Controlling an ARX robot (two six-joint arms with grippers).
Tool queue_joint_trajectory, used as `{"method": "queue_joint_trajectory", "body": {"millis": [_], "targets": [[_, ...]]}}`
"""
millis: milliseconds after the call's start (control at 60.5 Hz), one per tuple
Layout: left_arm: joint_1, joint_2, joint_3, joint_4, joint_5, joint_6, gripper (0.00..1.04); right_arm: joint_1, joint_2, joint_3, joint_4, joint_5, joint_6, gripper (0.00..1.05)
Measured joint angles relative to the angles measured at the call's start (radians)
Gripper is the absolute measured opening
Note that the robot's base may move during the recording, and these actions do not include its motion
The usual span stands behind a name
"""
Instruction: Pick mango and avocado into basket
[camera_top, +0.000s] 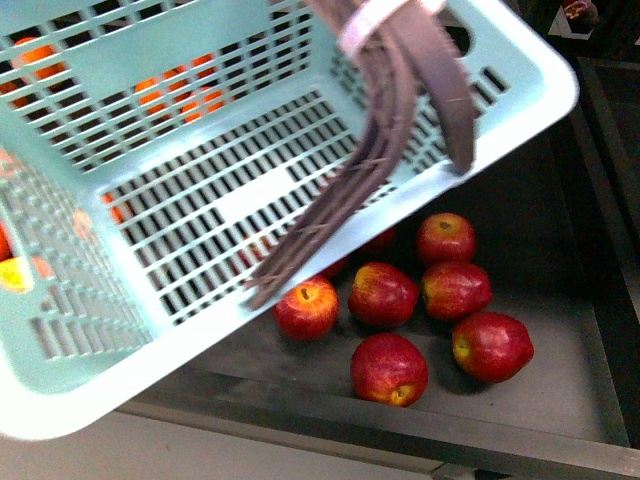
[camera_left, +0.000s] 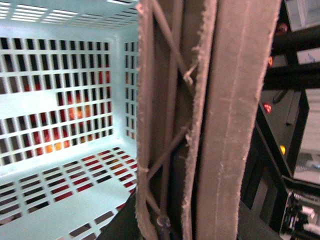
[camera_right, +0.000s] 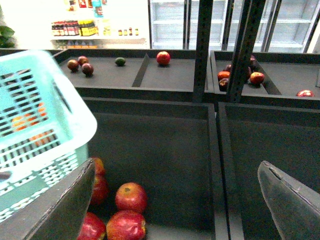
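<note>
Dark grey display bins (camera_right: 160, 135) spreading before me, glass-door coolers (camera_right: 170, 22) glowing bright behind, bottles (camera_right: 75, 27) lining a far shelf (camera_right: 90, 38)

The right claw (camera_right: 176, 165) gapes wide and empty; the left claw seems hidden from its camera.

Teal basket (camera_top: 90, 395) hangs tilted; dk-green avocado (camera_right: 120, 61) on far shelf (camera_right: 105, 75).

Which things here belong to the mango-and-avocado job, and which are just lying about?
Job: basket; likely avocado, a small dark green fruit on the far shelf; right claw, open. No mango clearly visible.
Lying about: red fruits in the bin under the basket; dark red fruits on the far shelf.
</note>
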Motion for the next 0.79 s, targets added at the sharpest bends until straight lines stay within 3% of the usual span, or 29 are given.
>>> {"method": "queue_joint_trajectory", "body": {"millis": [446, 794], "targets": [[-0.237, 0.174, 0.222, 0.001, 0.046, -0.042, 0.16, 0.0, 0.0, 0.0, 0.0, 0.0, 0.0, 0.96], [-0.295, 0.173, 0.226, 0.003, 0.042, -0.032, 0.16, 0.0, 0.0, 0.0, 0.0, 0.0, 0.0, 0.96]]}}
